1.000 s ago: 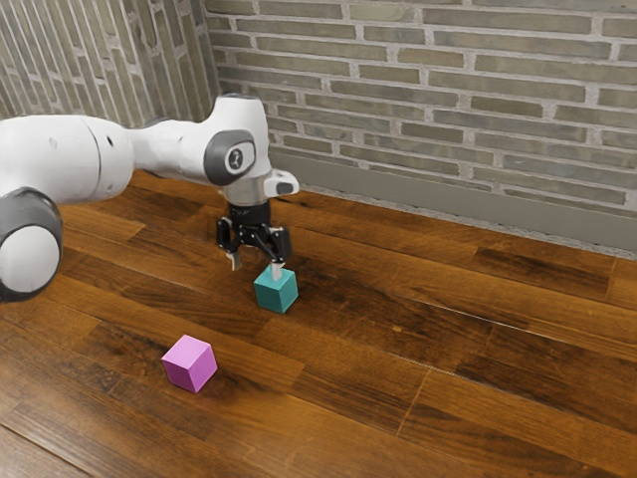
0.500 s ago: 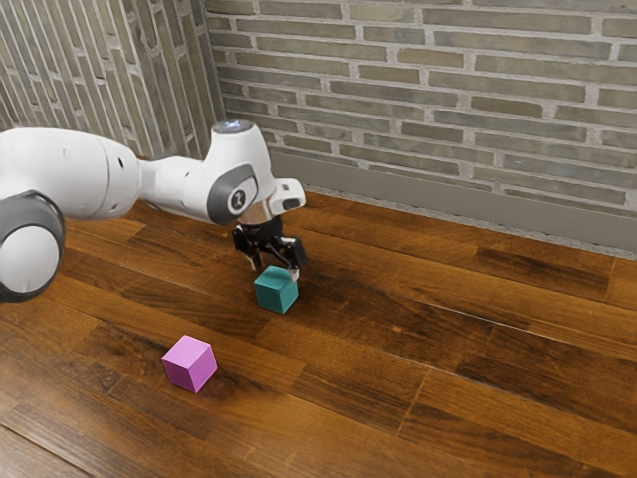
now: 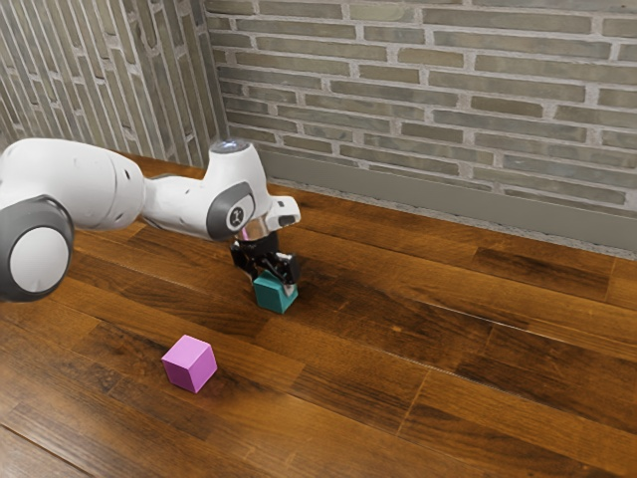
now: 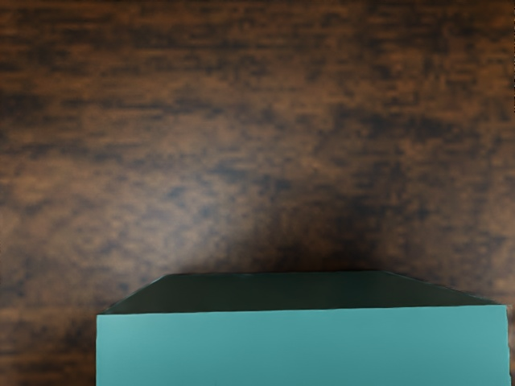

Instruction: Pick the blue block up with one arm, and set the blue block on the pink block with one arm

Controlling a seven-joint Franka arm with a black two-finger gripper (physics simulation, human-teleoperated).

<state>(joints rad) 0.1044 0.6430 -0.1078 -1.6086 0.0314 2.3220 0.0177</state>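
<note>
Hanging low over the blue block [image 3: 271, 298], your gripper [image 3: 273, 283] seems lined up for a grasp; whether it grips, you cannot tell. The pink block [image 3: 189, 362] lies nearer the surface's [image 3: 448, 398] front edge.

Lighting: even, moderately bright, diffuse, from overhead. The pink block [image 3: 189, 362] casts 1 soft shadow on the wooden table [image 3: 448, 339] toward the exterior view's right. Wrist view: wood grain blurred; blue block [image 4: 302, 350] near face lit, far face dark.

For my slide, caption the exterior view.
End effector at the teal block on a wooden table; pink block sits apart.
</note>
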